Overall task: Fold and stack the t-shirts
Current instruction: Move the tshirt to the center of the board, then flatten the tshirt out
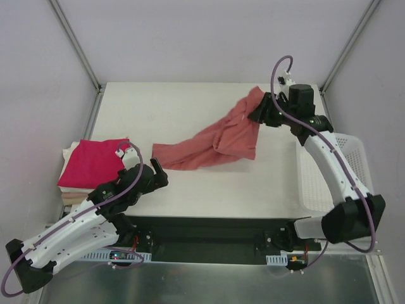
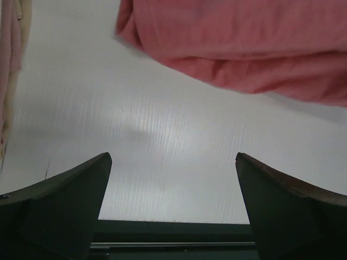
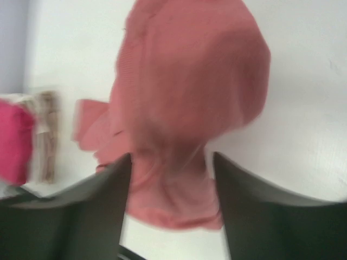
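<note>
A salmon t-shirt (image 1: pixel 215 139) lies crumpled across the middle of the table, its far end bunched up at my right gripper (image 1: pixel 258 114). In the right wrist view the shirt (image 3: pixel 190 81) hangs between the parted jaws of the right gripper (image 3: pixel 171 160); a sliver of table shows beside the right finger. A magenta folded t-shirt (image 1: pixel 95 161) tops a cream folded stack (image 1: pixel 69 196) at the left edge. My left gripper (image 1: pixel 158 170) rests open near the shirt's near end, with bare table between its fingers (image 2: pixel 173 162) and the salmon cloth (image 2: pixel 244 49) ahead.
A white mesh basket (image 1: pixel 316 190) stands at the right edge under the right arm. Grey walls enclose the table on three sides. The cream stack (image 2: pixel 8 54) shows at the left edge of the left wrist view.
</note>
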